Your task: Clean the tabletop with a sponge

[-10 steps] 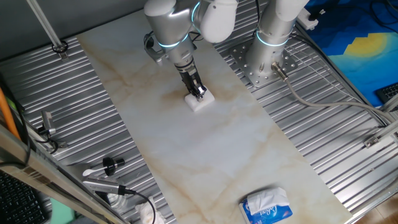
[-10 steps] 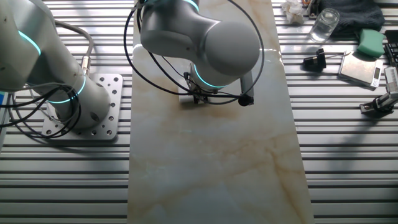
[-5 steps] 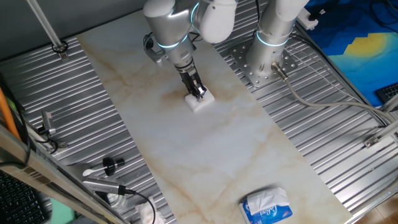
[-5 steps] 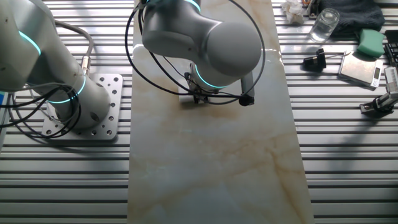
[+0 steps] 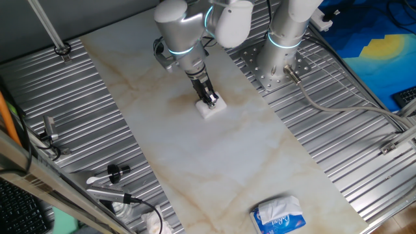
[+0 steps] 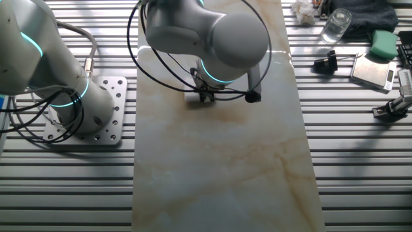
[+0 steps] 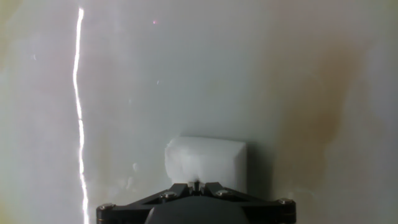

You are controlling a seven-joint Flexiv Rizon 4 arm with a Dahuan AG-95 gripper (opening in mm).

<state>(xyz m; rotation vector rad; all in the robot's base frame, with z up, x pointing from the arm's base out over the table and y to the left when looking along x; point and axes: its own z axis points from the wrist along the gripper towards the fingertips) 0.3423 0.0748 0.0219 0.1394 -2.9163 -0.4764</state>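
Observation:
The tabletop is a long off-white marble slab with tan veins and a brown smudge near the sponge; it also shows in the other fixed view and fills the hand view. My gripper is shut on the white sponge and presses it onto the slab in its far half. In the other fixed view the gripper holds the sponge, mostly hidden by the arm. In the hand view the sponge sits just ahead of the closed jaws.
A blue-and-white tissue pack lies at the slab's near end. Ribbed grey metal flanks the slab. Tools and a white cloth wad lie at the left. A glass, green pad and scale sit beside the slab.
My gripper and the sponge have shifted a little along the slab, upward in the other fixed view. The arm's upper body has swung slightly with them.

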